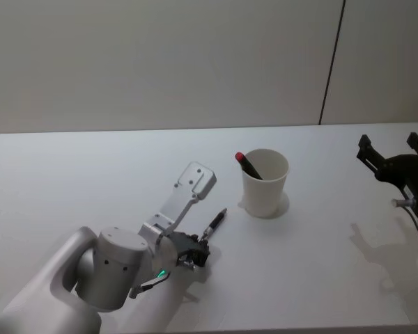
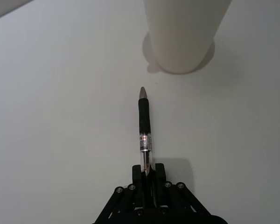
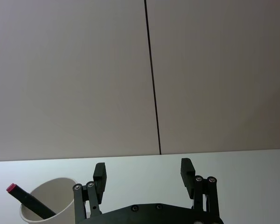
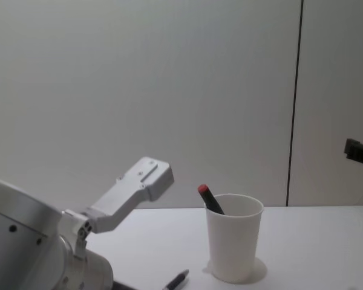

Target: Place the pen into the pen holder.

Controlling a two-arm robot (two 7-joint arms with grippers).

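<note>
The pen (image 2: 144,128) is a slim stick: a black rubber grip behind a pointed tip, then a clear barrel with a printed label. I judge it light and stiff, with a smooth barrel that could slide or twist between hard pads. The rubber section would give the surest hold.

My left claw (image 2: 148,179) is clamped on the tail end of the barrel, with the rest of the pen sticking out ahead. That leaves a long lever, so I expect the tip to droop or swing if I turn the wrist quickly. It also keeps my claw clear of the rim when the tip goes in first.

The pen sits low at the worktop (image 1: 90,174); I cannot tell whether it is resting on it or just above.

Its tip points at the pen holder (image 1: 265,188), a white paper cup standing near, at 1 o'clock from the pen. The cup looks thin and light, so a nudge at the rim might tip it. It is shorter than the pen, so the pen will lean and stand proud.

A red-capped marker (image 1: 247,163) leans inside, against the 10 o'clock side of the rim.

My right claw (image 1: 389,142) hangs at 3 o'clock from the cup, well apart, with its fingers spread and nothing between them
</note>
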